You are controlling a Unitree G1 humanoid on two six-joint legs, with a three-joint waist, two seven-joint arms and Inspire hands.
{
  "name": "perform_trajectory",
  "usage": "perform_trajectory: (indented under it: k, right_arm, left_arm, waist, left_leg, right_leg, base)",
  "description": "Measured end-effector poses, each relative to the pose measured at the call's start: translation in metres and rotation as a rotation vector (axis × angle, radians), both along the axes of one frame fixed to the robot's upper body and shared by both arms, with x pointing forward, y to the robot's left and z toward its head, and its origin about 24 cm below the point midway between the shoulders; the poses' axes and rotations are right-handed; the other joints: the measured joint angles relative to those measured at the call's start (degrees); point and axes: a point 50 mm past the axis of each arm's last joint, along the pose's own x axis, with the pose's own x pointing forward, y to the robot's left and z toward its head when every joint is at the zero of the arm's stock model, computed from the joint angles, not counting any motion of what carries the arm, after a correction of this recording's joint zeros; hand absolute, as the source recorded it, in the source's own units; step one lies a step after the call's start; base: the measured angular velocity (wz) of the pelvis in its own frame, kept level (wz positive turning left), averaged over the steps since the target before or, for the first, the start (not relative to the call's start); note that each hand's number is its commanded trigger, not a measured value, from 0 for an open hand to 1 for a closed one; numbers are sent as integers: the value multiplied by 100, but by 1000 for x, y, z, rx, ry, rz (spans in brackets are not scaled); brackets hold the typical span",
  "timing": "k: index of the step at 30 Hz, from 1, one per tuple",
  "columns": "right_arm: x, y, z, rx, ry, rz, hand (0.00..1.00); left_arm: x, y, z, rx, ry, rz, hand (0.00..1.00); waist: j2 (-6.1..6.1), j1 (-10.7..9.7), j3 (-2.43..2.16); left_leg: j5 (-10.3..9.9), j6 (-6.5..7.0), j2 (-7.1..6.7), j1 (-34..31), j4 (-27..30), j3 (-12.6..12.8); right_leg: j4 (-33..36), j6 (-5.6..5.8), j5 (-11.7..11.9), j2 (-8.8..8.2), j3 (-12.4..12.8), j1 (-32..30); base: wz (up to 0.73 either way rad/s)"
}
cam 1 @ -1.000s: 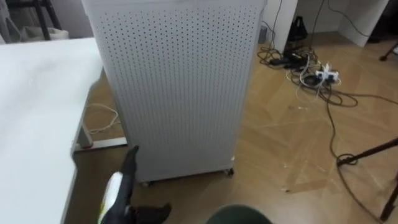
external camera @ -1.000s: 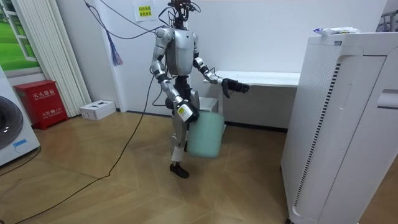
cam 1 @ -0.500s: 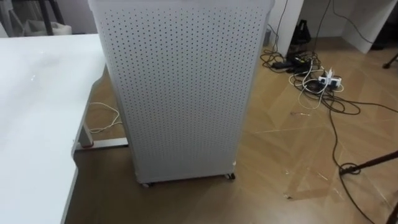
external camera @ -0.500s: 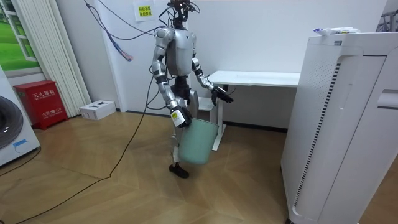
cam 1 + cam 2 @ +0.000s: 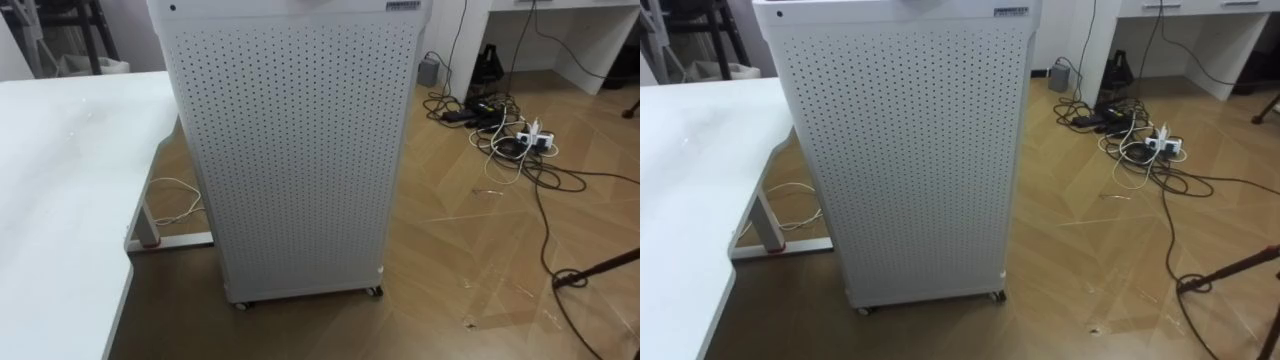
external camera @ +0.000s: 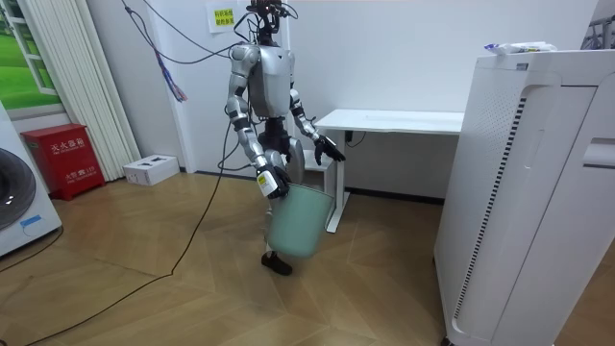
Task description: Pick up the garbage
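Note:
In the room view I stand on the wooden floor by the white desk (image 6: 394, 121), facing a tall white perforated appliance (image 6: 538, 192). My right hand (image 6: 273, 183) is curled on the rim of a pale green bin (image 6: 296, 221) that hangs at my thigh. My left hand (image 6: 329, 149) is held low beside my hip with relaxed fingers, holding nothing. A small crumpled white item (image 6: 519, 46) lies on top of the appliance. In the eye views the appliance (image 5: 295, 150) stands straight ahead on small castors.
The white desk (image 5: 60, 200) runs along my left. Tangled cables and a power strip (image 5: 510, 140) lie on the floor at the right, and a dark stand leg (image 5: 600, 265) crosses the floor. A red box (image 6: 65, 159) and a white box (image 6: 151, 168) sit by the wall.
My left arm has dropped from stretched out forward to beside my hip. The bin has swung lower. The eye view has lifted, and the hand and bin rim have left it.

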Motion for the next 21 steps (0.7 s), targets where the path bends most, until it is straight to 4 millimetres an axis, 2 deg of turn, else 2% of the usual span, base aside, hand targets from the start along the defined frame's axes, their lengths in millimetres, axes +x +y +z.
perform_trajectory:
  k: [4, 7, 10, 11, 12, 13, 14, 15, 16, 17, 18, 19, 20, 21]
  right_arm:
    - [0, 1, -1, 3, 2, 0, 100]
    - [-4, 4, -3, 14, 14, -4, 100]
    - [-6, 9, -5, 24, 33, 2, 100]
    - [-3, 10, -5, 20, 33, 14, 100]
    - [-2, 10, -5, 13, 32, 24, 100]
    - [-3, 11, -5, 13, 33, 23, 100]
    - [-6, 11, -6, 11, 41, 11, 100]
    - [-11, 10, -7, 1, 51, -12, 100]
    - [-12, 9, -7, -3, 54, -28, 100]
    - [-13, 5, -7, -7, 58, -50, 100]
    - [-13, 3, -6, -13, 59, -49, 100]
    - [-13, 3, -6, -14, 61, -44, 100]
    - [-13, 3, -6, -15, 62, -36, 100]
    - [-14, 3, -6, -13, 65, -39, 100]
  left_arm:
    - [-8, 1, -4, -15, 47, 4, 0]
    - [-20, 6, -7, -5, 99, 44, 0]
    - [-28, 15, -7, 12, 124, 84, 0]
    - [-34, 17, -7, 16, 135, 99, 0]
    - [-38, 17, -8, 11, 150, 108, 0]
    - [-39, 17, -8, 5, 152, 117, 0]
    - [-41, 17, -9, 0, 159, 120, 0]
    - [-44, 16, -9, -6, 168, 122, 0]
    - [-45, 15, -10, -10, 167, 123, 0]
    - [-47, 14, -10, -12, 170, 122, 0]
    - [-54, 15, -10, -5, 189, 125, 0]
    - [-58, 16, -10, -3, 197, 132, 0]
    - [-67, 18, -11, 1, 221, 152, 0]
    - [-74, 19, -11, 3, 250, 161, 0]
  waist:
    - [-30, 64, 13]
    - [-65, 113, 27]
    - [-107, 161, 11]
    - [-74, 180, 22]
    - [38, 219, 25]
    - [42, 221, 18]
    - [29, 219, 41]
    - [45, 174, 44]
    - [30, 172, 37]
    - [52, 169, 38]
    - [66, 257, 33]
    - [64, 313, 31]
    - [59, 387, 29]
    - [76, 409, 22]
  left_leg:
    - [0, 1, -28, -3, 10, 32]
    - [-30, -22, 3, -93, 281, 123]
    - [-44, -34, 187, -419, 1154, 147]
    - [-42, -31, 340, -636, 1800, 118]
    - [-13, 14, 547, -886, 2451, 63]
    - [35, 95, 607, -1040, 2794, -36]
    - [56, 265, 577, -1342, 3232, -250]
    - [-86, 415, 286, -1644, 3373, -301]
    - [-130, 475, 118, -1803, 3360, -297]
    - [-124, 470, -221, -2134, 3188, -292]
    - [-83, 441, -487, -2365, 2686, -174]
    - [-25, 412, -606, -2463, 2352, -147]
    - [180, 407, -809, -2662, 1656, -153]
    - [398, 412, -921, -2811, 1047, -150]
  right_leg:
    - [109, 5, -25, 3, 129, -114]
    - [288, -49, -97, -2, 158, -221]
    - [345, -162, -212, 105, 217, -210]
    - [407, -245, -247, 196, 259, -165]
    - [444, -350, -269, 337, 331, -101]
    - [498, -396, -303, 388, 421, -70]
    - [603, -496, -401, 476, 519, 17]
    - [680, -547, -481, 531, 690, 49]
    - [692, -565, -510, 550, 754, 66]
    - [698, -589, -550, 550, 788, 76]
    - [705, -620, -591, 566, 873, 94]
    - [719, -631, -621, 577, 927, 96]
    - [781, -660, -715, 577, 939, 94]
    - [831, -694, -826, 597, 932, 130]
  base:
    - [-19]
    - [-17]
    - [-20]
    - [-37]
    - [-36]
    - [-15]
    - [19]
    - [30]
    - [27]
    - [-6]
    - [-26]
    - [-49]
    - [-46]
    - [-37]
